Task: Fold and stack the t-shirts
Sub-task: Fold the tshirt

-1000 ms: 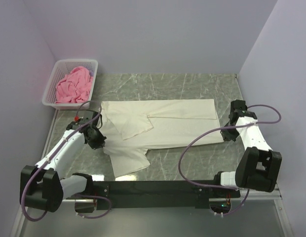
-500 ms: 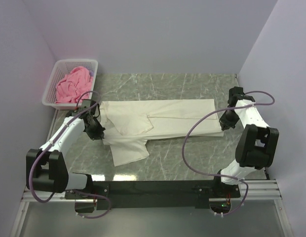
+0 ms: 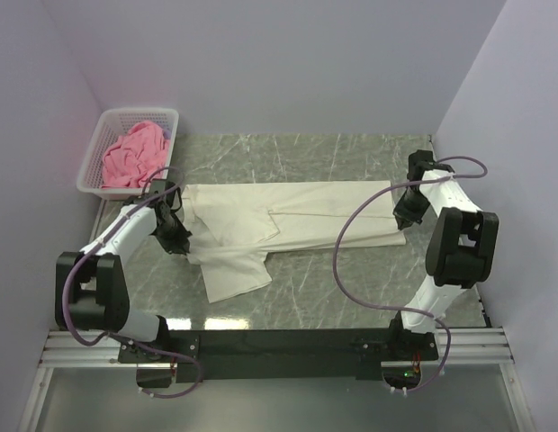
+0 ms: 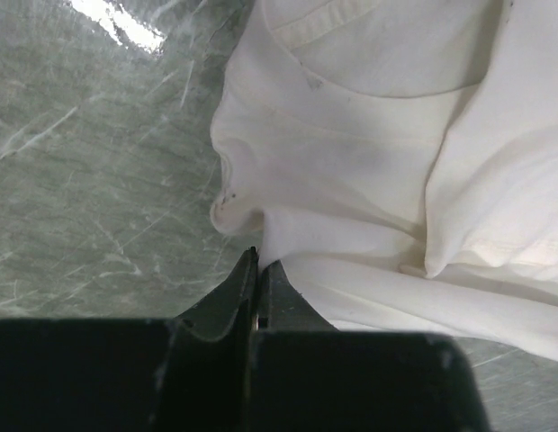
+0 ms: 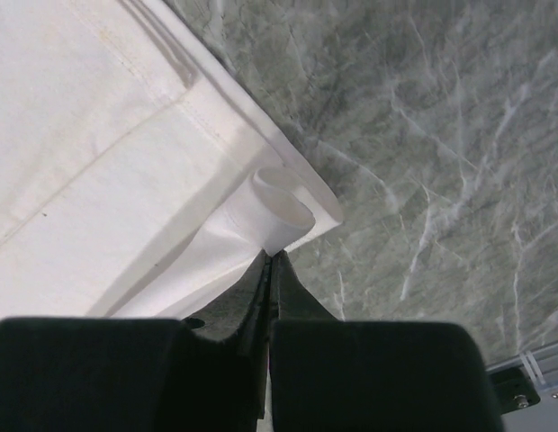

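The cream-white t-shirt [image 3: 297, 223] lies spread lengthwise across the green marble table, partly folded, with one sleeve hanging toward the near edge. My left gripper [image 3: 177, 241] is shut on the shirt's left edge near the collar; the pinched fabric [image 4: 288, 236] rises from between the fingers [image 4: 232, 290]. My right gripper [image 3: 404, 216] is shut on the shirt's right hem corner, where the cloth [image 5: 279, 211] curls into a loop above the fingers [image 5: 301, 292]. The pink t-shirt [image 3: 132, 156] lies crumpled in the basket.
The white lattice basket [image 3: 96, 150] stands at the back left corner by the left wall. Purple walls close in the table on three sides. Bare marble [image 3: 351, 288] shows in front of and behind the shirt.
Both grippers have moved away from me toward the back, dragging the near edge of the cream-white shirt with them; the shirt's body is now narrower from front to back.
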Controlling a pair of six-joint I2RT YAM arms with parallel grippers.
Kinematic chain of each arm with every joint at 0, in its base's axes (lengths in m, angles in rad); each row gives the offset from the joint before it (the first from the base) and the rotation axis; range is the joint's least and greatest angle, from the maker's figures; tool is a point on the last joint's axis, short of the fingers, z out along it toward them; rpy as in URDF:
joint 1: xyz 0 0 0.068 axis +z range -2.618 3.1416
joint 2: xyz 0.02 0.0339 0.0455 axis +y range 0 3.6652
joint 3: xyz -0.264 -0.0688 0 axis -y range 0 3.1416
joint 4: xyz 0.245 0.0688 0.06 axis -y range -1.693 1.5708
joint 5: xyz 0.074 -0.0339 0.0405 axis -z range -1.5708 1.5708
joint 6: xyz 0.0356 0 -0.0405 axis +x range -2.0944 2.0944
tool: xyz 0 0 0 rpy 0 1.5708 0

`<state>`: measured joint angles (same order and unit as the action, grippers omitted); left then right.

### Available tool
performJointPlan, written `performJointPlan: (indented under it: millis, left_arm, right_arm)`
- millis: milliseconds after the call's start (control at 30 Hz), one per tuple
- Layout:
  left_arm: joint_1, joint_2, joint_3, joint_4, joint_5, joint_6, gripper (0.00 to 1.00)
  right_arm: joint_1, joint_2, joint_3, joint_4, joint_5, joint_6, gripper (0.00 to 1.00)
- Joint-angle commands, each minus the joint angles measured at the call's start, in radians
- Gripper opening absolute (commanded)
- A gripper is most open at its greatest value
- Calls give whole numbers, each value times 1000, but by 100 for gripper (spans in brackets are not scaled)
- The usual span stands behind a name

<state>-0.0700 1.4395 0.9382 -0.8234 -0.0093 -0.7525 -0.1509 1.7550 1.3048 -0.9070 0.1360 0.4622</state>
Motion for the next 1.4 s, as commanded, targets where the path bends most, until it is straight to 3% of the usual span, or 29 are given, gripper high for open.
performJointPlan:
  millis: [0,300,633,833,1067,1167,1267,1367]
  left_arm:
    - [21,18,56,13,-61,38,1]
    - [22,71,76,38,-63,39,1]
    - [22,75,73,59,-72,27,3]
    - [21,81,85,78,-66,28,14]
    - [21,-14,114,89,-67,50,64]
    - [19,-89,87,73,-63,50,86]
    - [9,-171,16,49,-44,38,93]
    - [-25,-254,-80,35,-29,9,91]
  right_arm:
    - [-4,27,50,39,63,-16,0]
    - [-3,83,62,65,60,-13,0]
    - [-3,133,114,79,27,0,10]
    - [-1,158,171,97,-30,21,31]
    - [59,49,157,174,-97,26,59]
    - [144,-35,94,229,-133,3,64]
    - [284,-110,18,267,-173,-5,64]
    - [432,-181,-85,344,-254,36,63]
